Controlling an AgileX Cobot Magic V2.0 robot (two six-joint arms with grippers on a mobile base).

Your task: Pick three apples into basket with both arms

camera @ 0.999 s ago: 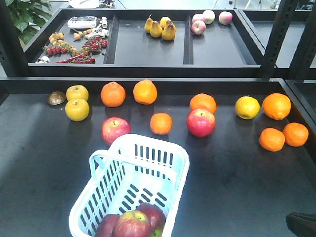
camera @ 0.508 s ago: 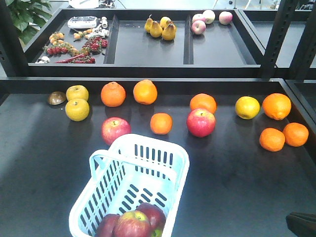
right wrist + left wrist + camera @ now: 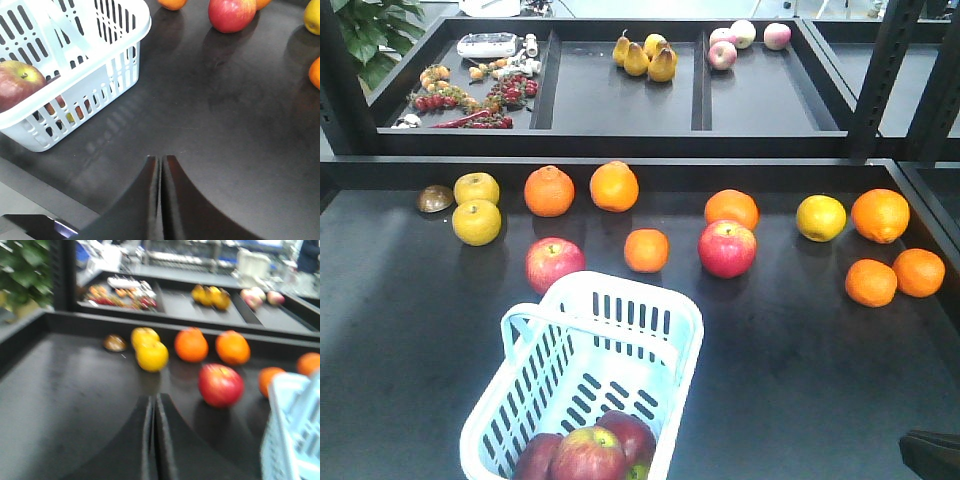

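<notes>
The three apples are sitting together in the near end of the basket, which is resting on the dark surface. The left end effector is hovering above bare surface, clenched with nothing between its fingers, and the right end effector is hovering well to the right of the basket, likewise clenched and carrying nothing. Two brighter red apples and several oranges are lying beyond the basket.

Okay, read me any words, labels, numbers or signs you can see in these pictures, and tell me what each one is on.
None can be read.
The basket, the apples in it and the loose fruit show no label.
The white device on the back shelf may carry markings, but it is too small to read.
The left wrist view is blurred.
</notes>
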